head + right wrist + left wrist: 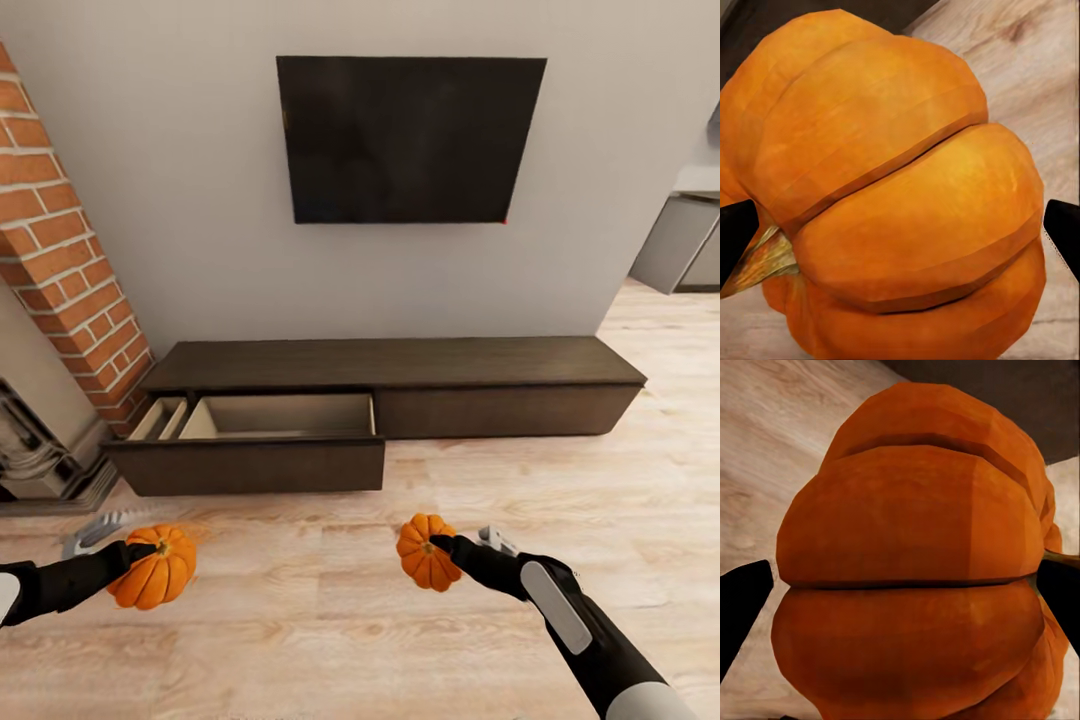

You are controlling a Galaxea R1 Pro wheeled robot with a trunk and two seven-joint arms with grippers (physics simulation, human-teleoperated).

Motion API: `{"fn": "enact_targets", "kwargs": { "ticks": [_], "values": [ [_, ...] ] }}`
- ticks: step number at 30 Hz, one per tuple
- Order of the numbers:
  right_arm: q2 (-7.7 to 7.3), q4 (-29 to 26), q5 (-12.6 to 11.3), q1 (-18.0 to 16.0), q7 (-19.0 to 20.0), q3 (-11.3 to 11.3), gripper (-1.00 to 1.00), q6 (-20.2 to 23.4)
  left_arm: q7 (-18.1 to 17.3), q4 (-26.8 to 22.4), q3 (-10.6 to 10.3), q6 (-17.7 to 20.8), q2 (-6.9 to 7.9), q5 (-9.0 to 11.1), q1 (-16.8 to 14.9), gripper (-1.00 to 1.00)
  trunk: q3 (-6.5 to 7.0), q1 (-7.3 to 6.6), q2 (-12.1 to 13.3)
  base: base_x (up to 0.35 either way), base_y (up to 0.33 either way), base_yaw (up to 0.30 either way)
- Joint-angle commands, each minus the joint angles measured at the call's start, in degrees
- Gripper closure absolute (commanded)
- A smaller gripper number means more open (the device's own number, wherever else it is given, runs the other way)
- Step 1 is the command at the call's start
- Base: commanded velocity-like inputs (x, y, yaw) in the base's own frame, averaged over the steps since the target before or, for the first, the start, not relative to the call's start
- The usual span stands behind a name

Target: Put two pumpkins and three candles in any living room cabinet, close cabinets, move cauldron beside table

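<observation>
- Pumpkins are held one in each gripper, above the pale wooden floor (330,620) in front of the cabinet (400,385).
- At the left of the head view, the left gripper (140,552) is seen closed on the left pumpkin (155,570); its black jaws reach in from the left, at the fruit's upper side.
- In the left wrist view, the same pumpkin (915,570) is shown close up, seated between the two dark fingers (741,607), which are pressed against its opposite flanks; its ribs and a sliver of its stem at one edge are made out here, detail lost in the head view.
- The cabinet's left drawer (250,440) is seen pulled open in the head view, its pale interior exposed; the right front is flush and shut. A dark screen (405,140) is mounted on the wall above, and a brick column (70,250) stands at the left.
- The right gripper (440,548) is seen clamped on the right pumpkin (425,552), the jaws meeting it from the right near its stem.
- In the right wrist view, this pumpkin (892,195) is held between both black fingers (735,240), and its tan stem (761,262) is shown lying just beside one finger.
</observation>
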Motion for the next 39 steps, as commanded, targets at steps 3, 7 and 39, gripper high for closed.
{"fn": "enact_targets", "kwargs": {
  "ticks": [3, 7, 39],
  "values": [
    [0.18, -0.4, -0.4, 0.0, -5.5, 0.2, 1.0, 1.5, 0.7, 0.0, 0.1, 0.0, 1.88, 1.6, 0.0, 1.0, 0.5, -0.67, 1.2, 0.0, 0.0, 0.262],
    [0.55, -0.5, -0.4, -0.1, -13.9, 1.7, 1.0, 2.7, 5.8, 0.0, -0.1, 0.0, 2.39, 1.5, 0.0, 1.0, 1.21, -1.55, 2.8, 0.0, 0.0, 0.262],
    [7.79, -0.6, 6.5, -0.4, -35.0, 10.1, 1.0, 2.3, 26.3, -1.3, -16.3, -0.4, -9.18, -4.0, -2.4, 1.0, 3.91, -4.84, 8.8, 0.062, 0.057, 0.129]
  ]
}}
